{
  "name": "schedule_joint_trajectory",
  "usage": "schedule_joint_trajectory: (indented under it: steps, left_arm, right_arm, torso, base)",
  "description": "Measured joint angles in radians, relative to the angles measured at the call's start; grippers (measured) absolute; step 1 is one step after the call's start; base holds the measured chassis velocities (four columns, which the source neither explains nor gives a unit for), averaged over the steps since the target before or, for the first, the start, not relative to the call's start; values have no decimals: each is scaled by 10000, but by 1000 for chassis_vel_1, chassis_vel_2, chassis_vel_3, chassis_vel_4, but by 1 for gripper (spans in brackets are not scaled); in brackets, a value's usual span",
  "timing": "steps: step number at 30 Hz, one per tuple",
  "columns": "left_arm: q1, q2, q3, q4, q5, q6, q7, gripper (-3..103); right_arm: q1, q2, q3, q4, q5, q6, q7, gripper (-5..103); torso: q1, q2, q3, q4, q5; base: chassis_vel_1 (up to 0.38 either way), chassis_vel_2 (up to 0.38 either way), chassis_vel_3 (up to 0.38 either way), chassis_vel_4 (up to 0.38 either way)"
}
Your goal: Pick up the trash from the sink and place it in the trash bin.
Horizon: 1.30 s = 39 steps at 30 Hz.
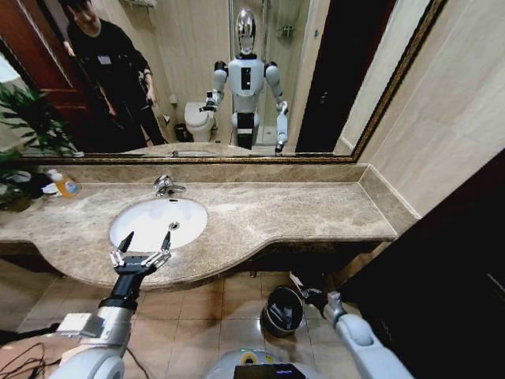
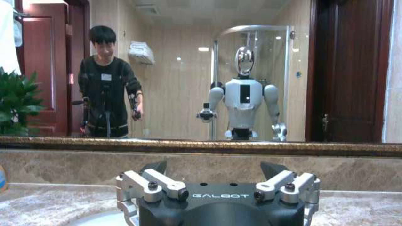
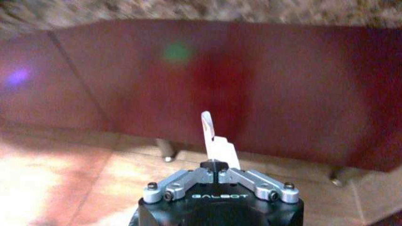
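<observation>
The white oval sink (image 1: 150,217) is set in the beige-brown marble counter, with its chrome faucet (image 1: 166,186) behind it. My left gripper (image 1: 146,241) hovers open over the sink's front rim, nothing between its fingers; the left wrist view shows the left gripper (image 2: 215,169) facing the mirror. Down by the floor, my right gripper (image 1: 304,290) sits just right of the black trash bin (image 1: 269,306). In the right wrist view the right gripper (image 3: 217,165) is shut on a thin white piece of trash (image 3: 213,139) that sticks out past the fingertips.
An orange bottle with a white-and-blue label (image 1: 65,185) and a green plant (image 1: 24,126) stand at the counter's left end. The red-brown cabinet front (image 3: 251,84) rises under the counter. A dark panel (image 1: 442,268) closes off the right side. Tiled floor (image 1: 197,324) lies around the bin.
</observation>
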Motion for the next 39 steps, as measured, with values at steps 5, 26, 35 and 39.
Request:
schedule_joint_trajectory:
  steps: [5, 26, 35, 39]
  left_arm:
    - [0, 0, 0, 0, 0, 0, 0, 100]
    - [0, 0, 0, 0, 0, 0, 0, 100]
    - [0, 0, 0, 0, 0, 0, -1, 100]
    - [0, 0, 0, 0, 0, 0, 0, 100]
  right_arm:
    - [419, 467, 63, -811, -381, 220, 209, 0]
    - [174, 1317, -4, -1389, -1319, 1005, 570, 36]
    - [-1416, 604, 273, 1362, -323, 234, 1094, 69]
    - [-2298, 86, 581, 2958, 285, 557, 1326, 80]
  torso:
    - [1, 0, 0, 1, 1]
    - [0, 0, 0, 0, 1]
    - [0, 0, 0, -1, 3]
    - [-2, 1, -1, 0, -3]
  base:
    - [0, 0, 0, 0]
    - [0, 0, 0, 0]
    - [0, 0, 0, 0]
    - [0, 0, 0, 0]
